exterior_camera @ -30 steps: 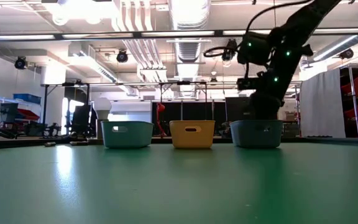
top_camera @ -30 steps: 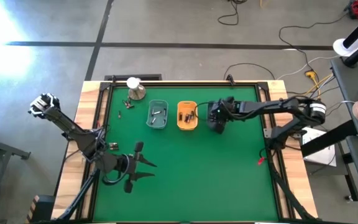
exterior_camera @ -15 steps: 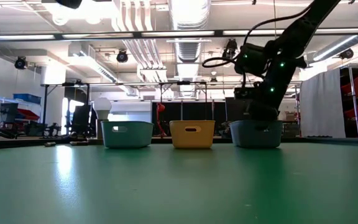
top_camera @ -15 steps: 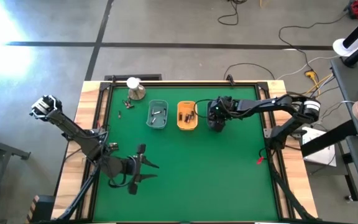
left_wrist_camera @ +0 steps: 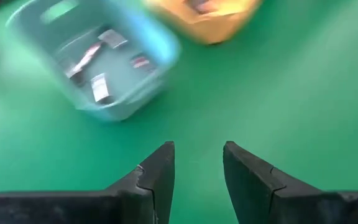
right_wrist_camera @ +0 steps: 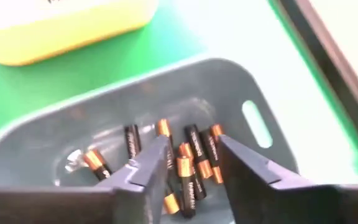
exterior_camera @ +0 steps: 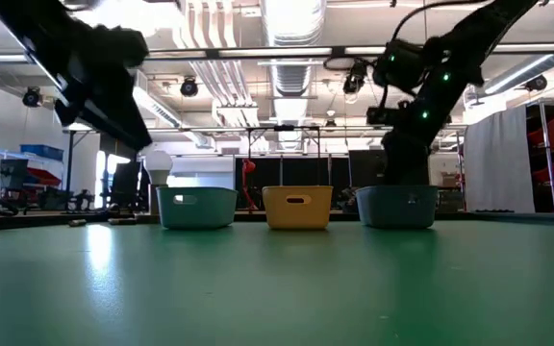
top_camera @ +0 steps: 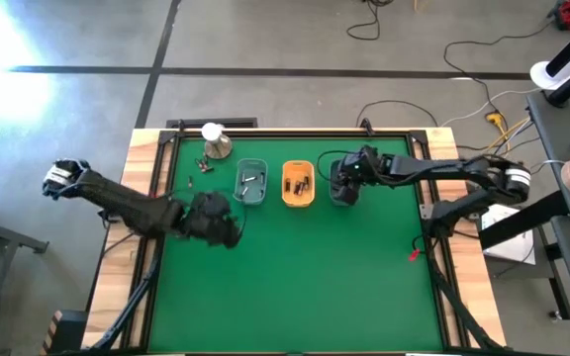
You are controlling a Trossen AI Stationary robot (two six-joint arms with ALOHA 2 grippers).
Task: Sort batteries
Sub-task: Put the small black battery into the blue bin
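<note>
The surface (top_camera: 295,277) is a green mat framed by a pale wooden border, standing on a grey concrete floor (top_camera: 265,40) crossed by dark lines, with loose cables (top_camera: 463,59) trailing at about 1 o'clock from the surface. Seen level across the surface, the room behind is an open workshop with ceiling ducts (exterior_camera: 296,29), lamps and racks.

Three small trays stand in a row toward 12 o'clock: a pale blue tray (top_camera: 250,183), an orange tray (top_camera: 298,185) just beside it, and a grey tray (top_camera: 342,188) at the 3 o'clock end. A metal dome (top_camera: 216,144) with a white ball on top sits at about 11 o'clock, with a few loose batteries (top_camera: 198,168) scattered near it; their count cannot be told.

The grey tray holds at least six black-and-copper batteries (right_wrist_camera: 194,152) lying together on its floor. The pale blue tray holds about four silvery batteries (left_wrist_camera: 98,87), and the orange tray shows a few dark ones, too small to count.

The right gripper (right_wrist_camera: 191,165) hangs just above the grey tray, fingers apart by a narrow gap with nothing between them. The left gripper (left_wrist_camera: 197,168) hovers over bare green at about 9 o'clock, close to the pale blue tray, its fingers narrowly apart and empty.
</note>
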